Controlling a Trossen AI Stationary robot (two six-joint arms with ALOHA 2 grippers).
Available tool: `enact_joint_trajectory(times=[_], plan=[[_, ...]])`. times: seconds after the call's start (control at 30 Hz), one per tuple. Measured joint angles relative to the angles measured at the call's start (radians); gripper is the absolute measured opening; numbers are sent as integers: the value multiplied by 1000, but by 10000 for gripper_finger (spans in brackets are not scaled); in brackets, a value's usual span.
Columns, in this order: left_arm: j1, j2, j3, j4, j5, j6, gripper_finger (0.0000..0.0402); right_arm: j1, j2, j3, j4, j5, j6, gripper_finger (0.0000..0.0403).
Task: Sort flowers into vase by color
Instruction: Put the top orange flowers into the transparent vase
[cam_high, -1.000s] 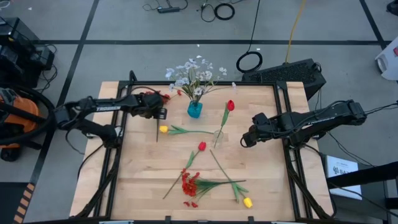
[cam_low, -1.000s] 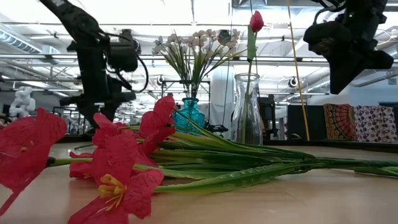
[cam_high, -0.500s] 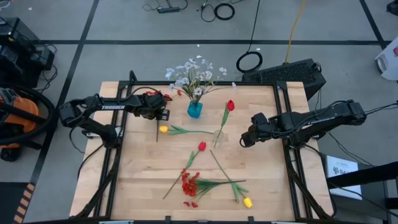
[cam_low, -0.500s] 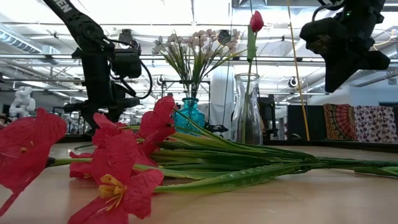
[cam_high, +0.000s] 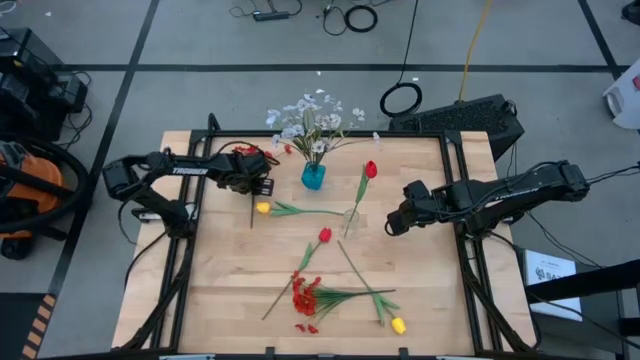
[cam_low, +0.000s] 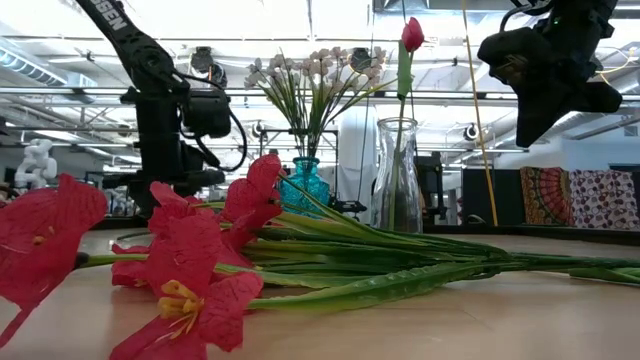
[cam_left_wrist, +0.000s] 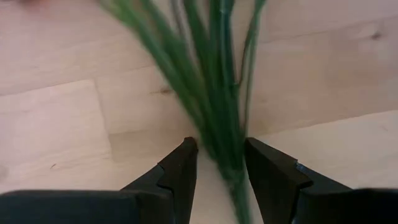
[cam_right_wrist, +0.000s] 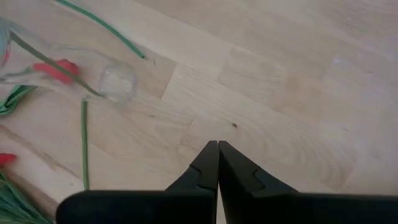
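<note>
My left gripper (cam_high: 258, 186) (cam_left_wrist: 217, 146) is low over the table's far left part, left of the teal vase (cam_high: 313, 177), and is part open around a bunch of green stems (cam_left_wrist: 217, 81). Red blooms (cam_high: 246, 152) show beside its wrist. My right gripper (cam_high: 392, 224) (cam_right_wrist: 217, 149) is shut and empty, above the table right of the glass vase (cam_high: 350, 217), which holds one red tulip (cam_high: 370, 168). White blossoms (cam_high: 310, 115) stand in the teal vase. A yellow tulip (cam_high: 263, 208), a red tulip (cam_high: 324, 235), a red cluster (cam_high: 305, 296) and another yellow tulip (cam_high: 398, 324) lie on the table. My left gripper has the bunch of green stems (cam_left_wrist: 229, 158) between its two open fingers (cam_left_wrist: 180, 168), where the bunch narrows. The stems fan out past the fingertips on the wood. A thin stem end (cam_high: 252, 215) trails toward the near edge.
The loose stems lie crossed in the table's middle and near part (cam_high: 350, 275). In the low view the red cluster (cam_low: 190, 260) fills the foreground. Bare wood shows at the table's right side (cam_high: 430, 290) and near left (cam_high: 215, 290). Cables and equipment lie on the floor beyond the far edge.
My left gripper has come down a short way to the red-bloomed bunch. My right gripper has shifted slightly toward the glass vase and stays shut.
</note>
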Motion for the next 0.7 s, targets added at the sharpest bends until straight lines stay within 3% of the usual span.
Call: enact_joint_trajectory(times=[0.37, 0.63, 0.7], plan=[[7, 52, 5, -13, 26, 71, 135, 0, 0, 0, -8, -7, -56, 0], [15, 51, 5, -25, 55, 156, 23, 0, 0, 0, -6, -5, -5, 0], [15, 44, 4, -26, 55, 177, 14, 0, 0, 0, -5, -5, 3, 0]])
